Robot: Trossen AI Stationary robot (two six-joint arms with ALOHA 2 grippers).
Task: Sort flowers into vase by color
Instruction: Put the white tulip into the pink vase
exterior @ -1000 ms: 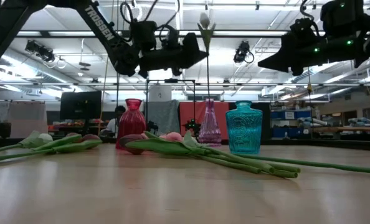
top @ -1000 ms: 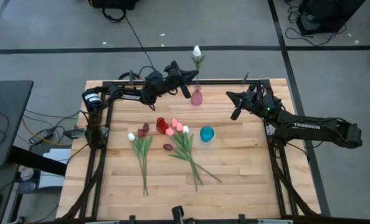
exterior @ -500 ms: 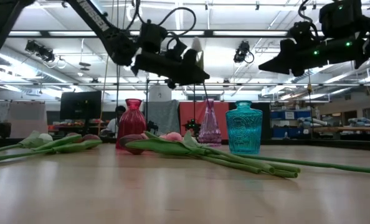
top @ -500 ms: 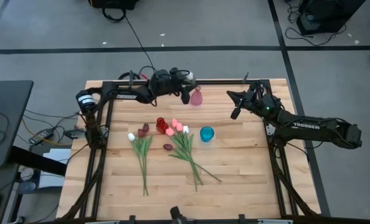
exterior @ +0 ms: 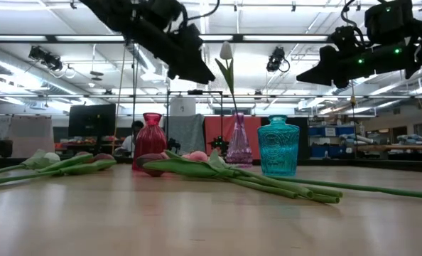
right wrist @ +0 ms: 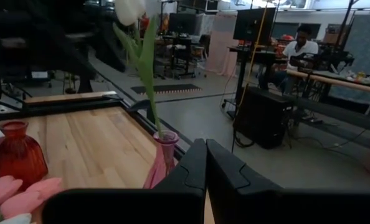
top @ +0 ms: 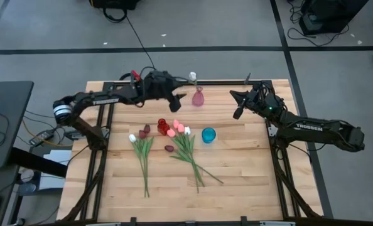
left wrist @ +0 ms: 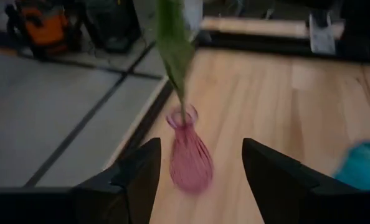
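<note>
A white tulip (exterior: 226, 51) stands with its stem in the pink vase (top: 198, 98), which is at the far edge of the table (top: 237, 182). The left gripper (top: 179, 98) is just beside this vase, its fingers spread and holding nothing. Nearer than the pink vase stand a red vase (top: 162, 123) and a blue vase (top: 208, 134), with one bunch of flowers (top: 185, 142) lying between them and another to the left of the red vase. The right gripper (top: 237, 106) hangs to the right of the pink vase, its fingers pressed together.
</note>
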